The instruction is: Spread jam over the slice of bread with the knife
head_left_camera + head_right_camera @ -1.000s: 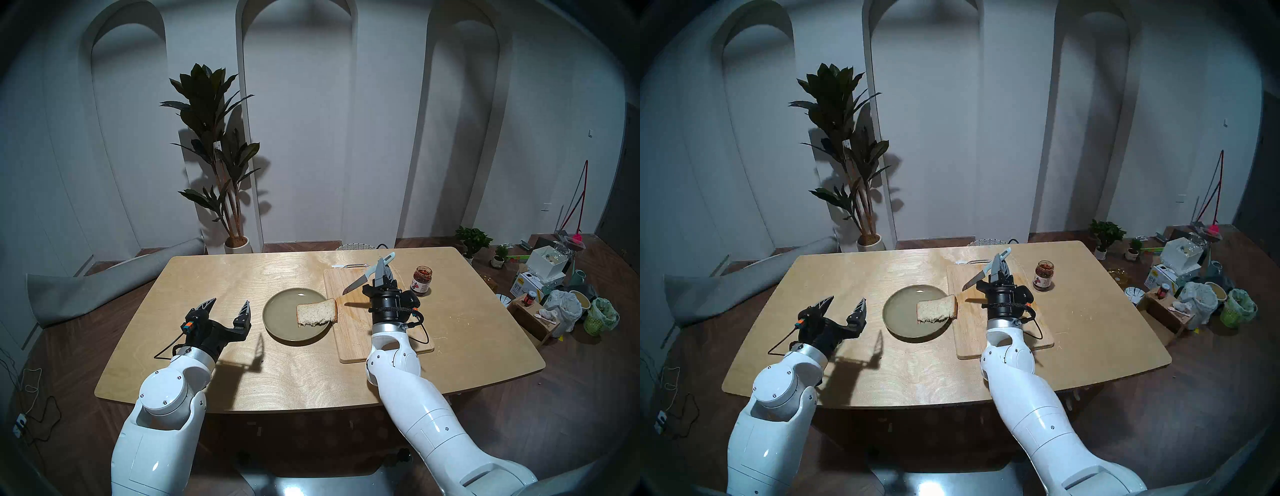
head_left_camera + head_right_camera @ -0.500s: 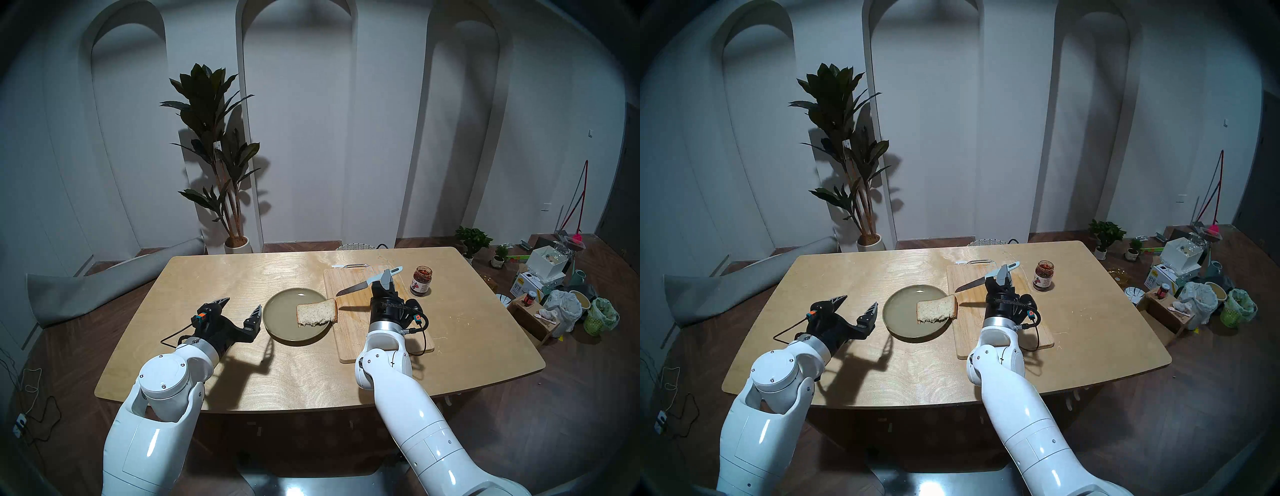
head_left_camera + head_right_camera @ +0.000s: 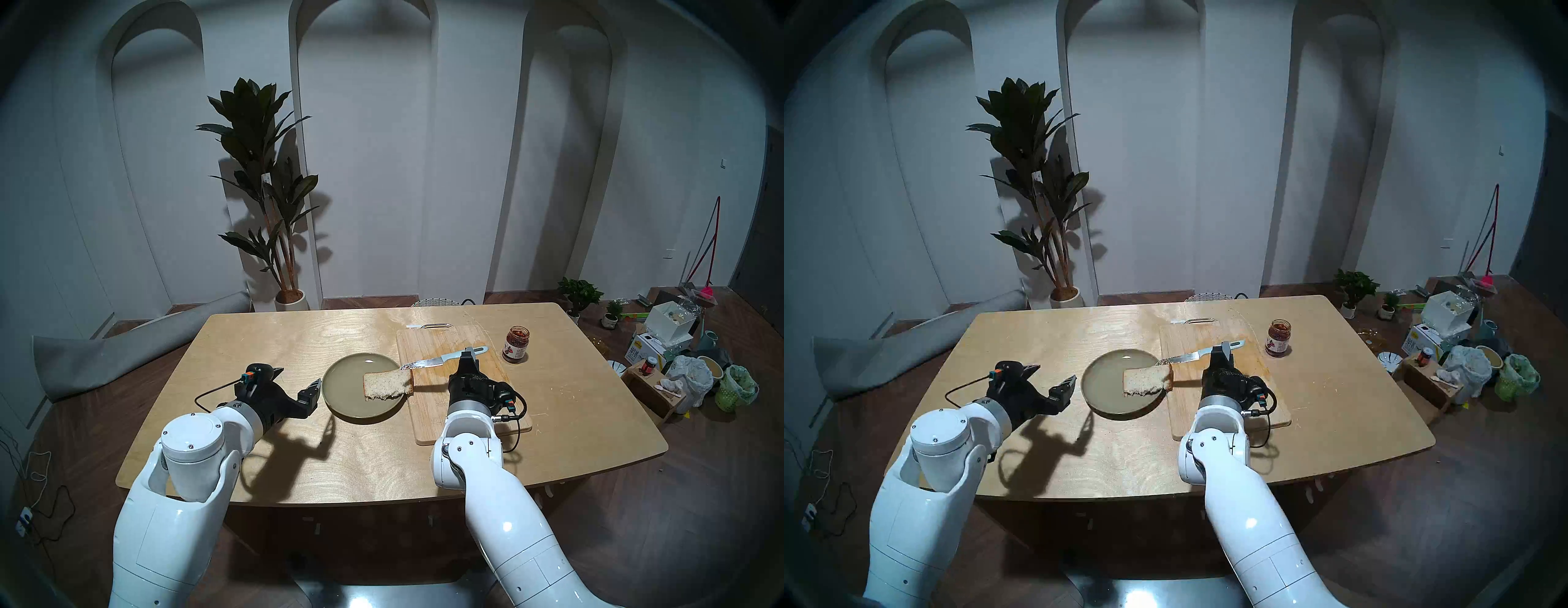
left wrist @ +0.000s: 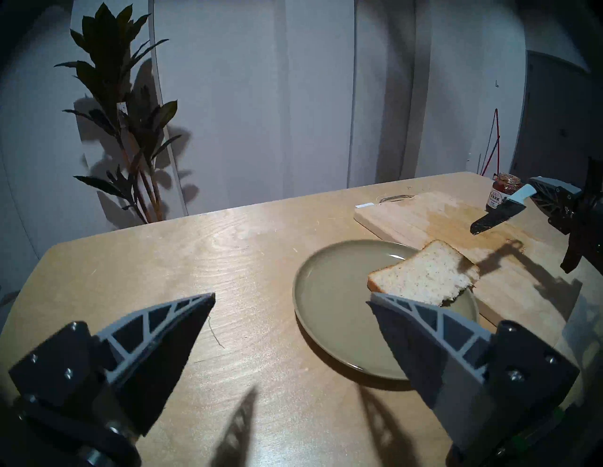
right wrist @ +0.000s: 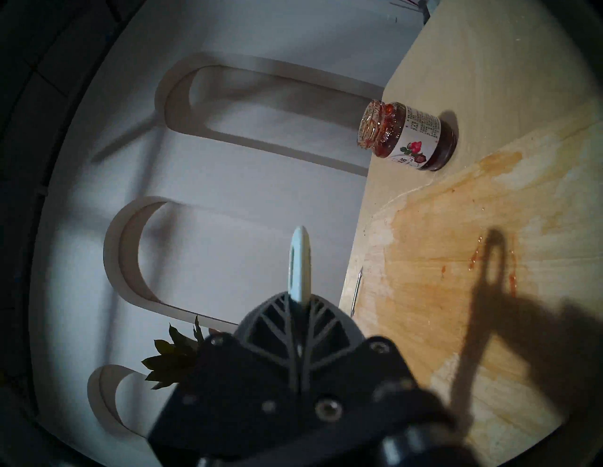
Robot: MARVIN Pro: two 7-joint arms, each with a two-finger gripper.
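Jam jar (image 5: 409, 137) showing a strawberry label, print illegible, sitting on pale wooden worktop (image 3: 275, 339); right pincer (image 3: 468, 354) gripping knife (image 3: 428, 362); left pincer (image 3: 295, 379) gaping.

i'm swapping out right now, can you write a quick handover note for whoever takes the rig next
Right gripper: shut on the knife, blade flat, tip by the bread's far corner.
Left gripper: open, empty, just left of the plate.
Slice of bread: on the plate's right side, overhanging toward the cutting board, no jam on it.
Jam jar: lid off, upright on the table right of the board.
Done: knife picked up.
Left: spread jam over the slice.
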